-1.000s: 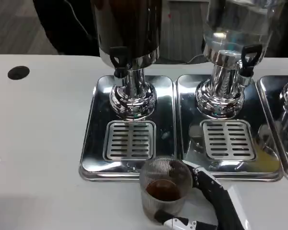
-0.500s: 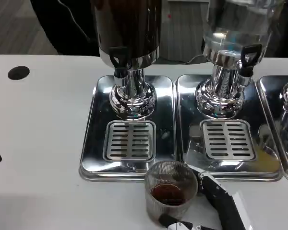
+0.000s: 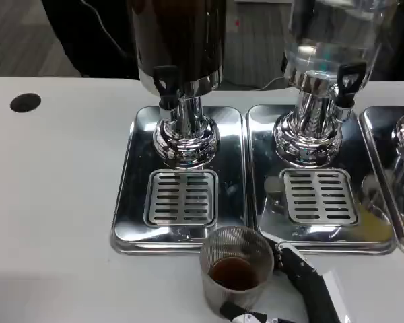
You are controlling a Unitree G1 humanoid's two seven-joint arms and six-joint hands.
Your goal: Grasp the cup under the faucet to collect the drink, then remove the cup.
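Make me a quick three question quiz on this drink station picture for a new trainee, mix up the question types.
1. True or false: the cup stands on the drip grate under the dark dispenser's faucet.
2. Which hand grips the cup? A) left B) right
3. What is in the cup?

Key:
1. False: it stands on the white table, just in front of the steel tray.
2. B: the right hand wraps its fingers around the cup.
3. A little dark brown drink at the bottom.
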